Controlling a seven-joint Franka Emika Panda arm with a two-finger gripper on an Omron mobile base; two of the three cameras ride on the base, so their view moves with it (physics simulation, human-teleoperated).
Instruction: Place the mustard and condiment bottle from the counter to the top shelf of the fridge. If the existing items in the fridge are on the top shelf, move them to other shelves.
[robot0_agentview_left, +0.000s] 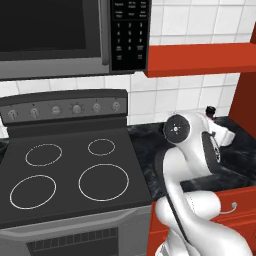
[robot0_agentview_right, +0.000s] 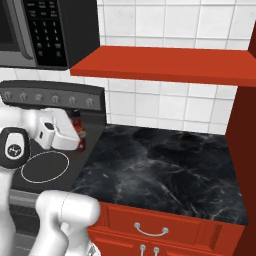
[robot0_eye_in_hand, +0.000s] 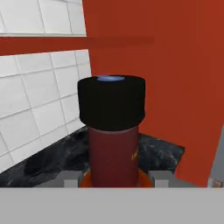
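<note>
Right now the gripper (robot0_eye_in_hand: 112, 179) is clamped on the condiment bottle (robot0_eye_in_hand: 113, 144), fingers either side of its dark red neck w/ the black cap (robot0_eye_in_hand: 112, 101) sticking up above them. Bottle sits upright over the counter (robot0_agentview_right: 165, 165), near the red side wall & white tiles, stove (robot0_agentview_left: 70, 170) alongside

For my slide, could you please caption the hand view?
Gripper closed around the condiment bottle, black cap up, above the marble counter.

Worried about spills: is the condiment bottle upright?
Upright: the condiment bottle stands with its black cap on top, between the tool's fingertips.
</note>
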